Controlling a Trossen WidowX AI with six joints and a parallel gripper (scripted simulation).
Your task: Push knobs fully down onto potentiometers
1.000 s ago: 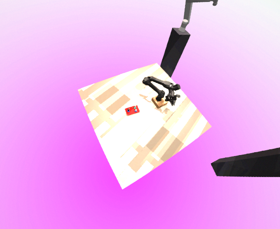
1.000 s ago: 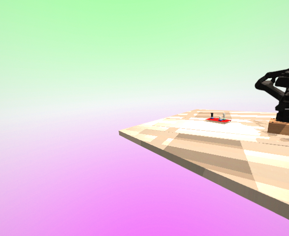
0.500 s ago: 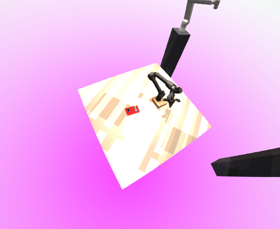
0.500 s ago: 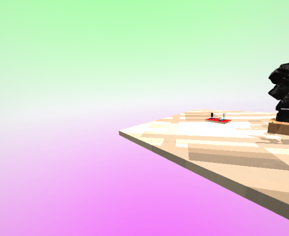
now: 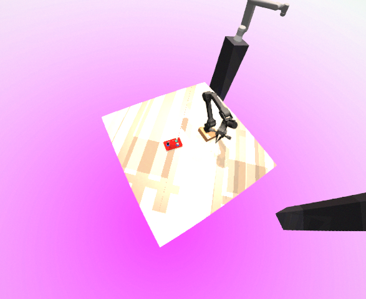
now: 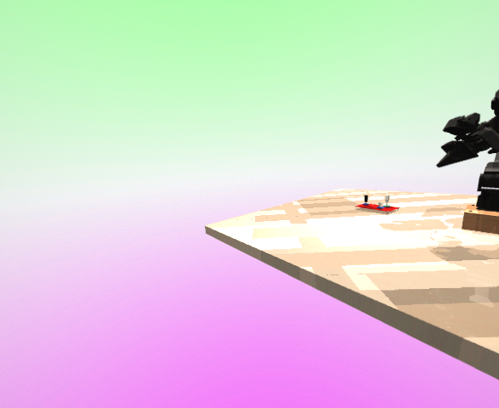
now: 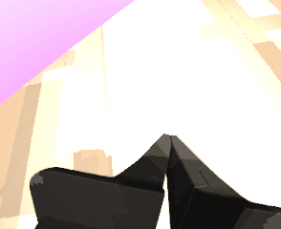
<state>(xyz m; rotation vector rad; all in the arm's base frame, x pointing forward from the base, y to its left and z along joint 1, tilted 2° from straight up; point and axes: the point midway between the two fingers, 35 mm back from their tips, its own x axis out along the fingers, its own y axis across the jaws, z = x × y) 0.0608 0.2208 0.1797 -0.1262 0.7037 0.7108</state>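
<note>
The red circuit board (image 5: 172,146) (image 6: 372,206) stands on short legs on the table. A black knob (image 5: 168,143) (image 6: 365,199) stands upright over a blue base at one end. A pale knob (image 6: 387,199) stands about as high over a green base at the other end. A lower pale knob (image 6: 380,204) sits close to a blue base beside it. Any small gaps under the knobs are too small to tell. My gripper (image 5: 216,141) (image 6: 438,165) (image 7: 168,140) is shut and empty, its fingertips together. It is raised above the table, well off to the arm-base side of the board.
The arm's wooden base block (image 5: 206,135) (image 6: 482,222) is on the table close to the gripper. The table edge (image 6: 350,296) runs across the front of the exterior view. Black pedestals (image 5: 229,64) (image 5: 331,212) stand beyond the table, one carrying a grey arm (image 5: 247,15).
</note>
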